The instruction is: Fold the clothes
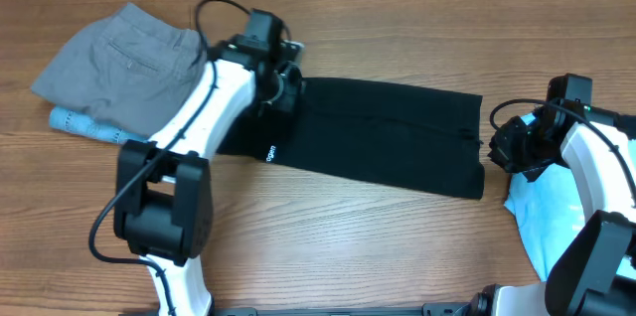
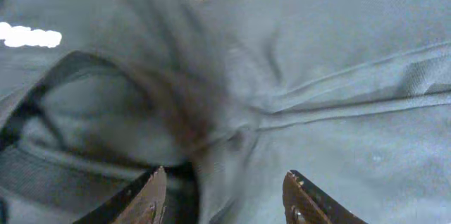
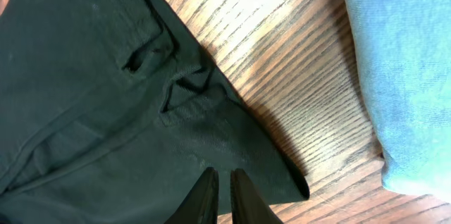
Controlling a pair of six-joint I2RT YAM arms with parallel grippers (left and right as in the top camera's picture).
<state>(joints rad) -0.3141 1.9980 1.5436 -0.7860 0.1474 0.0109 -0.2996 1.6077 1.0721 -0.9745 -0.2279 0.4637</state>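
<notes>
Left wrist: trousers [image 2: 331,76] bunched inside spread left end effector [image 2: 225,194]; right end effector [image 3: 223,187] together at corner.

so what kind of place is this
Most likely a robotics lab bench rather than a home: a wood-grain table, a white-and-black left arm and right arm at it, and clothes laid out: black trousers, grey shorts, a light-blue T-shirt.
</notes>
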